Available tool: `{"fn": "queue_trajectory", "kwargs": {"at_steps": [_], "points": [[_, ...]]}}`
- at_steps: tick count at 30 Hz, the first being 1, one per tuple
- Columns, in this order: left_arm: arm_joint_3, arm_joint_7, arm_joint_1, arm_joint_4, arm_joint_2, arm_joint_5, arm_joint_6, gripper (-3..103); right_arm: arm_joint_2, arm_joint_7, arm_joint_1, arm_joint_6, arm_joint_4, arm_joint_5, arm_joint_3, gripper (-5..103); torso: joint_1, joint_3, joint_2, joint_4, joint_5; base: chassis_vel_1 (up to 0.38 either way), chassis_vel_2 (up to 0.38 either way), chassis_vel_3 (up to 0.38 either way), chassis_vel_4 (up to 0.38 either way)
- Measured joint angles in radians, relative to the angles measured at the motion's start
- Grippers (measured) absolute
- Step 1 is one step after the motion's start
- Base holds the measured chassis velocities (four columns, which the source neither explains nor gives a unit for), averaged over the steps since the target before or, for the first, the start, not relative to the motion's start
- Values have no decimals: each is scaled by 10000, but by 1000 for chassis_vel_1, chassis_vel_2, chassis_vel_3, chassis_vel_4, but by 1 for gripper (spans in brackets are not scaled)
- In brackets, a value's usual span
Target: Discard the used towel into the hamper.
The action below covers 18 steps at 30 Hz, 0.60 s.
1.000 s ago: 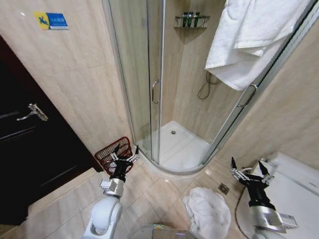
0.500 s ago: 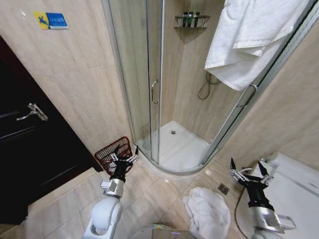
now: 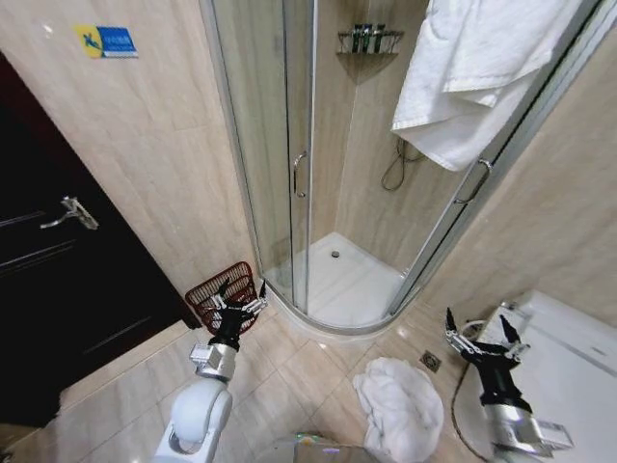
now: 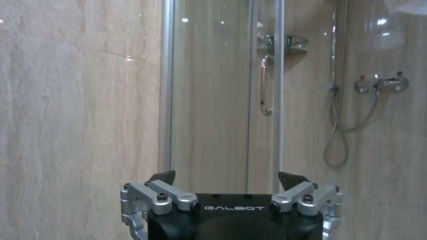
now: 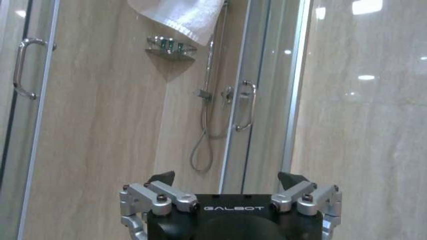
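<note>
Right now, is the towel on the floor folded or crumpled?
Crumpled: the towel lies in a loose white heap on the tiles, outside the hamper.

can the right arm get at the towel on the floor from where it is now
Probably yes. The crumpled white towel lies on the open tile floor just inboard of the right gripper, which is open and empty, and nothing stands between them. The arm would have to reach down to it.

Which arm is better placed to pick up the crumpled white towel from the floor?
Probably the right. The open right gripper hangs beside the crumpled white towel on the tiled floor, while the open left gripper is farther off, near the dark red-brown wire-mesh hamper.
</note>
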Motion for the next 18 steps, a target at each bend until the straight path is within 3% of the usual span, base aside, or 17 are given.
{"fn": "queue_trajectory", "kwargs": {"at_steps": [14, 18], "points": [[41, 0, 45, 56, -88, 60, -9, 100, -27, 68, 191, 456, -460, 36, -5, 100, -3, -1, 1, 0, 1, 88, -81, -87, 72], [54, 0, 45, 125, -139, 81, -29, 100, -52, -249, 607, 486, -698, 119, -1, 100, 0, 2, 0, 0, 1, 4, -13, 2, 11]]}}
